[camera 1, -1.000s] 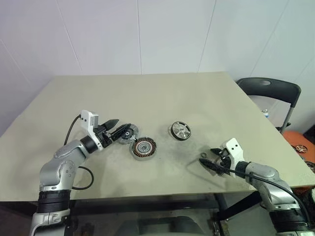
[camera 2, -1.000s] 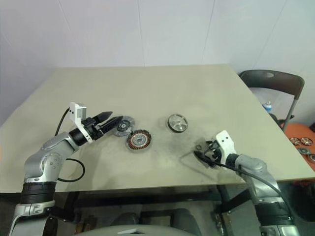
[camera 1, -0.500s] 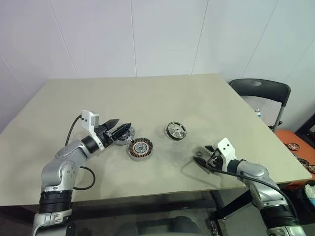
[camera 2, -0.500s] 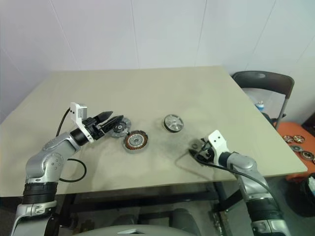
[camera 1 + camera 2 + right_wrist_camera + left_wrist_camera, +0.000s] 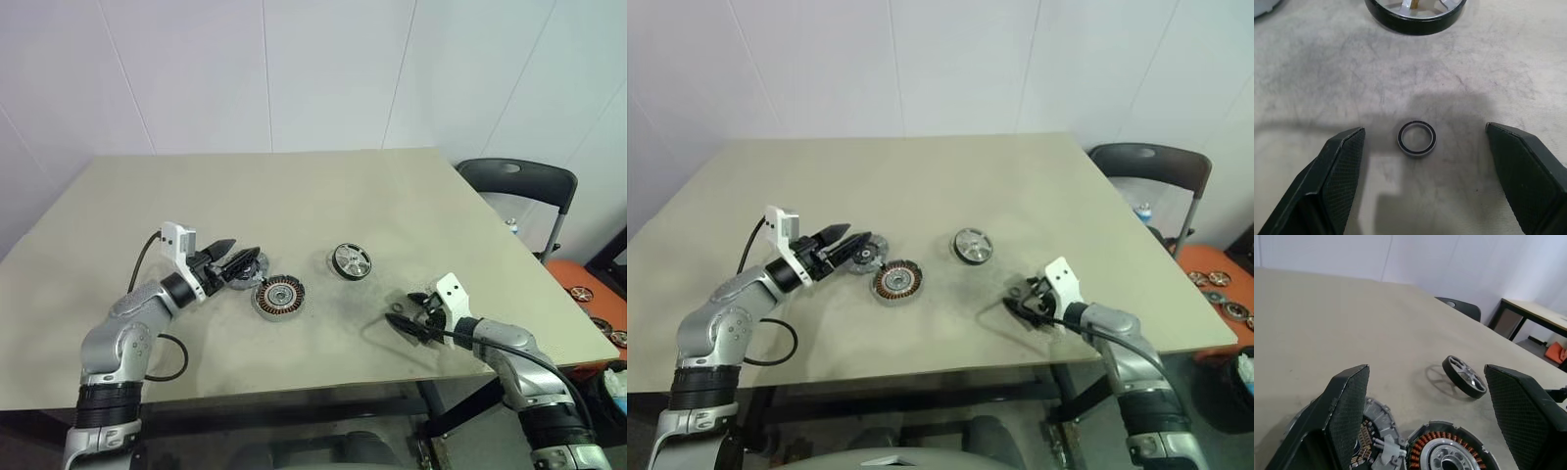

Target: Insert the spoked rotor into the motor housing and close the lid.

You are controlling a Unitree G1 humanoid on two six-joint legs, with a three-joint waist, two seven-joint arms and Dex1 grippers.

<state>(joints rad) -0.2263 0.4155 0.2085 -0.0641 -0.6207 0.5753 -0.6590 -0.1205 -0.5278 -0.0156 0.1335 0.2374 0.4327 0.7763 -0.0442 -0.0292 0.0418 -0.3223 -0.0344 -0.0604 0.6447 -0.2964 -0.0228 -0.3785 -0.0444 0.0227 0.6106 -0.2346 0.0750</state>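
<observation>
On the desk [image 5: 372, 196] the motor housing [image 5: 279, 297] lay beside the lid [image 5: 249, 270], which sat under the left pincer [image 5: 243, 260], its fingers spread wide and holding nothing. The spoked rotor [image 5: 351, 260] rested apart to the right. The right pincer [image 5: 1422, 176] stood open around a small black ring [image 5: 1417, 138].

Beige rectangular table [image 5: 323, 186], surface scuffed grey. Lying on it: copper-wound round motor housing [image 5: 278, 296]; ribbed grey metal lid [image 5: 865, 254] touching its side; black-rimmed silver spoked rotor [image 5: 352, 260] apart; small dark ring [image 5: 1417, 138] nearby.
</observation>
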